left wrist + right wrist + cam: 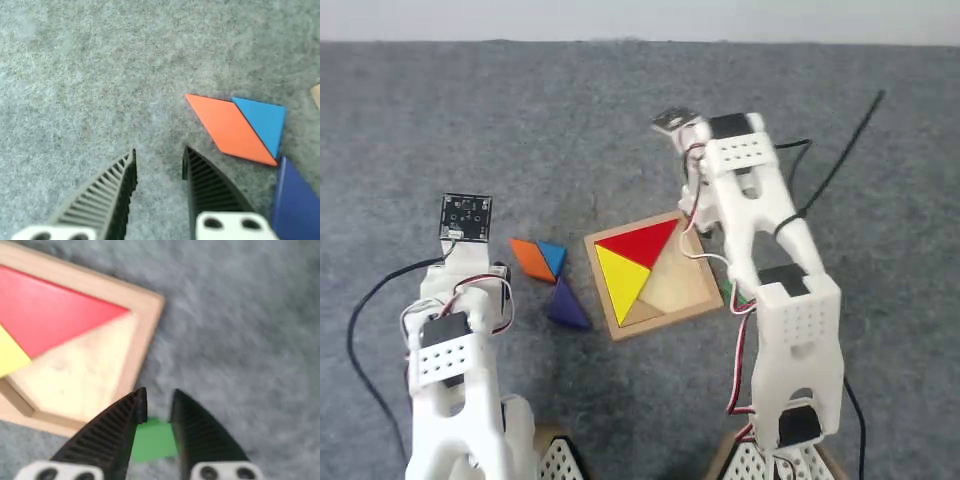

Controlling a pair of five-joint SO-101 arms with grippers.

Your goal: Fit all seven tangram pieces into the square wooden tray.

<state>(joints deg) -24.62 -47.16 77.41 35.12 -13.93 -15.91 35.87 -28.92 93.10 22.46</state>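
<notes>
The left gripper (159,151) stood open, a wide gap between its ribbed black jaws and nothing in it, only grey felt (470,120) beneath and ahead of the tips. The right gripper (159,391) was drawn in to a narrow slot and still closing, with nothing in it, and the green piece (154,440) lay on the felt below the jaws. That piece sat just outside the square wooden tray (672,286), beside its outer rim and near the corner closest to the right arm (760,230), which hung over that side of the tray. The tray lay turned on the felt with one corner pointing away from the arms. In it the red triangle (642,243) and the yellow triangle (618,280) were seated flat, meeting along one edge, with a small wood-coloured triangle beside the yellow one, and the rest of the recess was bare wood. On the tray's other side, the orange parallelogram (230,131) and the light blue triangle (263,123) lay touching along one edge, near the left gripper's tips but apart from them. The dark blue triangle (566,306) lay just beside that pair, its tip at their shared corner, with a strip of felt between it and the tray's rim. Open felt stretched beyond the tray and out past the left arm (450,350).
</notes>
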